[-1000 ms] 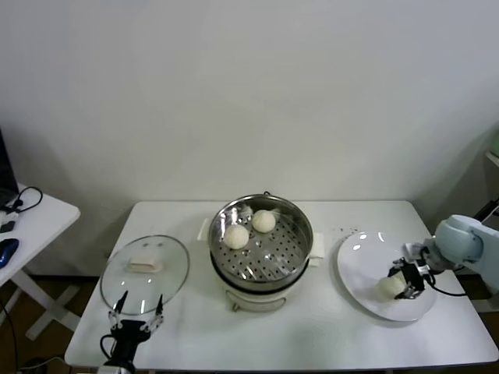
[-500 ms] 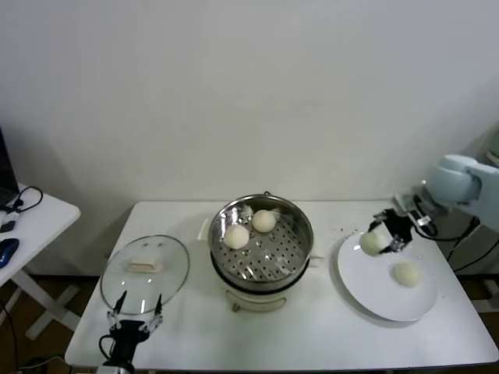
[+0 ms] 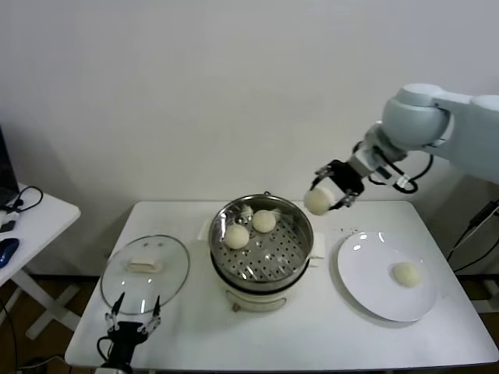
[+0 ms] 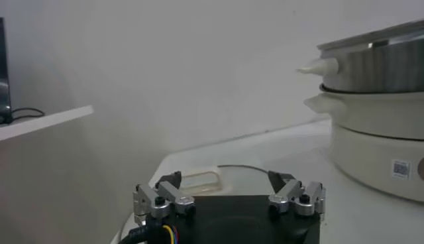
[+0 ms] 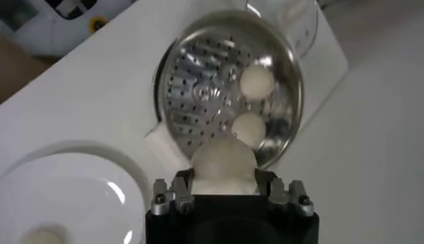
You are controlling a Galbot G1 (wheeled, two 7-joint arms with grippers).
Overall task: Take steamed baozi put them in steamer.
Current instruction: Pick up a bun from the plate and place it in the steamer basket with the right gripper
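The steel steamer (image 3: 265,269) (image 5: 278,142) stands mid-table with two baozi (image 3: 236,236) (image 3: 263,220) on its perforated tray; the right wrist view shows them too (image 5: 257,81) (image 5: 248,125). My right gripper (image 3: 326,196) (image 5: 224,182) hangs in the air just right of the steamer's rim, shut on a third baozi (image 3: 316,202) (image 5: 223,162). Another baozi (image 3: 405,273) (image 5: 41,235) lies on the white plate (image 3: 366,269) (image 5: 79,192). My left gripper (image 3: 134,323) (image 4: 225,189) is parked open at the table's front left.
A round glass lid (image 3: 144,273) with a white handle lies flat left of the steamer, just beyond the left gripper. A small side table (image 3: 31,214) with cables stands further left. The wall is close behind.
My right gripper lifted a baozi off the plate and carried it up and left to the steamer's right rim. The left arm stayed still.
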